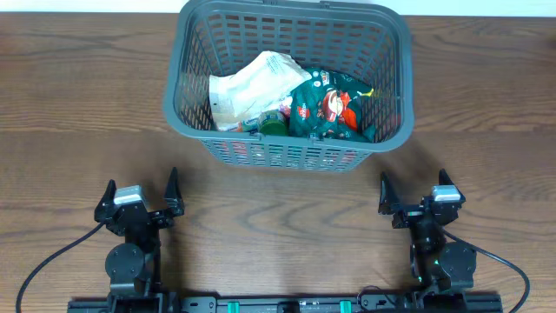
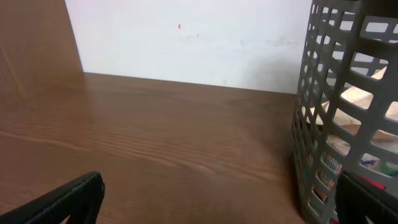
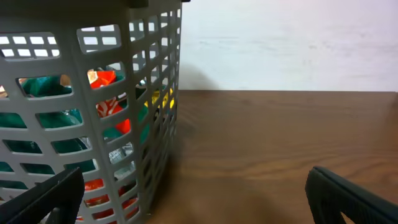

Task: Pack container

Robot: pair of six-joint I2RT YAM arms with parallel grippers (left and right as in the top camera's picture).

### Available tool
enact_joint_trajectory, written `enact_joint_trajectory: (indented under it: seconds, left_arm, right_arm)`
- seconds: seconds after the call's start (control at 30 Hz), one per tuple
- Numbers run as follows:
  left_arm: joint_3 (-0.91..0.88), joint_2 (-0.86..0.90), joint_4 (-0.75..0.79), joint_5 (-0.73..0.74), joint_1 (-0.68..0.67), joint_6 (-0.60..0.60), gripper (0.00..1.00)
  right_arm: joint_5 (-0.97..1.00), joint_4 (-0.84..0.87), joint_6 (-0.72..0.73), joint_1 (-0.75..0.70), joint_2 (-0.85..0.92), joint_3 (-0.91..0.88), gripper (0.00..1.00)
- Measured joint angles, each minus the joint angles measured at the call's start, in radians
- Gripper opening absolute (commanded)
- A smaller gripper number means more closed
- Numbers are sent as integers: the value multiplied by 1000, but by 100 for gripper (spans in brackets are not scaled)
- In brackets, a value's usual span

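Sitting at the far middle of the bench (image 1: 278, 230), the container (image 1: 278, 155) holds a white bag (image 1: 248, 87) and a green bag (image 1: 334, 109). Packing looks done, so the left claw (image 1: 141, 184) and right claw (image 1: 413, 183) sit back, wide open, empty.
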Motion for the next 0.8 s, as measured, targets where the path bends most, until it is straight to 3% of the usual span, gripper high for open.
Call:
enact_joint_trajectory:
  seconds: [0.8]
  left_arm:
    - [0, 0, 0, 0, 0, 0, 99]
  right_arm:
    - [0, -29, 0, 0, 0, 0, 99]
